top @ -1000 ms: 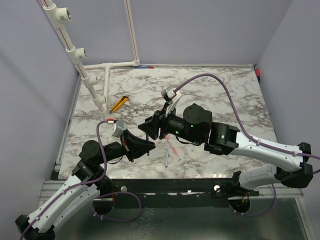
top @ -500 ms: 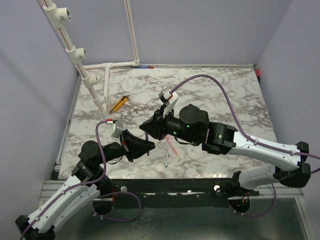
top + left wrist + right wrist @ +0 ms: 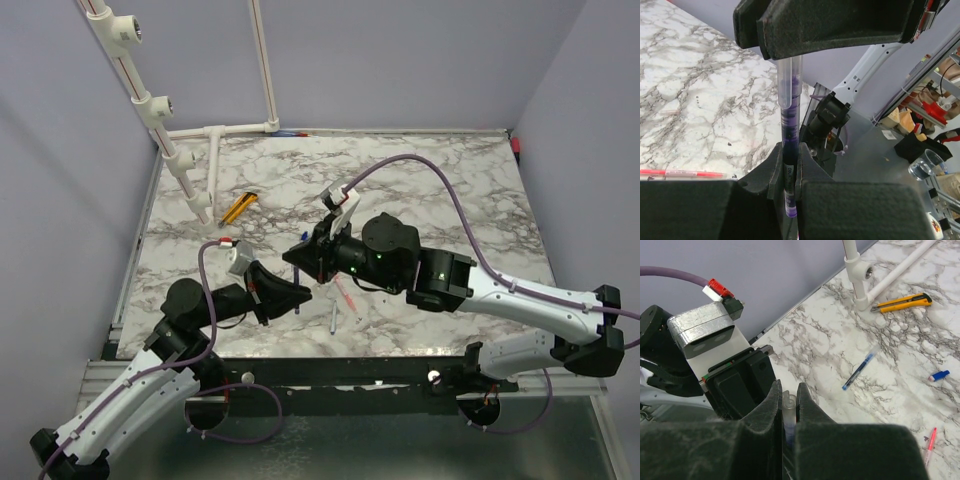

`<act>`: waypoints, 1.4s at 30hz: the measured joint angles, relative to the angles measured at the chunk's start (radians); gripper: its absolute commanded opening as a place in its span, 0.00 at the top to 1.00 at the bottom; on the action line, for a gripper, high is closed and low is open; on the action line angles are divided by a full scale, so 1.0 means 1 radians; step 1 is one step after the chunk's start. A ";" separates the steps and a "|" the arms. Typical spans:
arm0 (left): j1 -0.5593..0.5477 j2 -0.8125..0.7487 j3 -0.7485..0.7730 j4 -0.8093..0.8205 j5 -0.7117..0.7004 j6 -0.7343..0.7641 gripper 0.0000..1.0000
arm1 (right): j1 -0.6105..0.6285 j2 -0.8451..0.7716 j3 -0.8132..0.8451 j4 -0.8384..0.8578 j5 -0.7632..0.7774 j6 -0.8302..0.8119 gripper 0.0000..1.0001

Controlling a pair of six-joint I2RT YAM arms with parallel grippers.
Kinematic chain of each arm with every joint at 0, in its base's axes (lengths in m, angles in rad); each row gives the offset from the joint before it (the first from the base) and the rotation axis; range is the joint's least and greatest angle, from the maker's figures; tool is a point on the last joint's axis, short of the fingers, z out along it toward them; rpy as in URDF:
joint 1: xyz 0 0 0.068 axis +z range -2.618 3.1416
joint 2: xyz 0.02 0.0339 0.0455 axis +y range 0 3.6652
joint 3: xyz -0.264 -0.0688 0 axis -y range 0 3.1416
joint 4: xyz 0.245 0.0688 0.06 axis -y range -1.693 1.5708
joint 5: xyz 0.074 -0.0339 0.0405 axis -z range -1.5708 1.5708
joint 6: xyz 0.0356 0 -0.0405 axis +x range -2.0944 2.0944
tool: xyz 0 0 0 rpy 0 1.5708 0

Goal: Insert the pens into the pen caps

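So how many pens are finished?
None looks finished yet. In hand: the left gripper and right gripper both pinch one clear-barrelled blue pen. To do: a thin red pen, a second blue pen and a small loose blue cap on the marble table.

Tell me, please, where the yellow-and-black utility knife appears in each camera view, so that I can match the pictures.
Top external: the utility knife lies left of centre, towards the far edge, beside the lower end of the white pipe.
Left wrist: not in it.
Right wrist: the knife is at the upper right, just right of that pipe.
Shared landmark: the marble tabletop, in all three.
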 measured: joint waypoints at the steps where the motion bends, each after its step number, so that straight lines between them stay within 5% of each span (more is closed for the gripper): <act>1: 0.000 0.008 0.005 -0.006 0.003 0.006 1.00 | 0.000 -0.005 -0.006 0.001 0.000 0.000 0.99; 42: -0.013 0.245 0.317 -0.280 0.080 0.203 1.00 | -0.018 -0.155 -0.207 0.240 0.002 0.043 0.99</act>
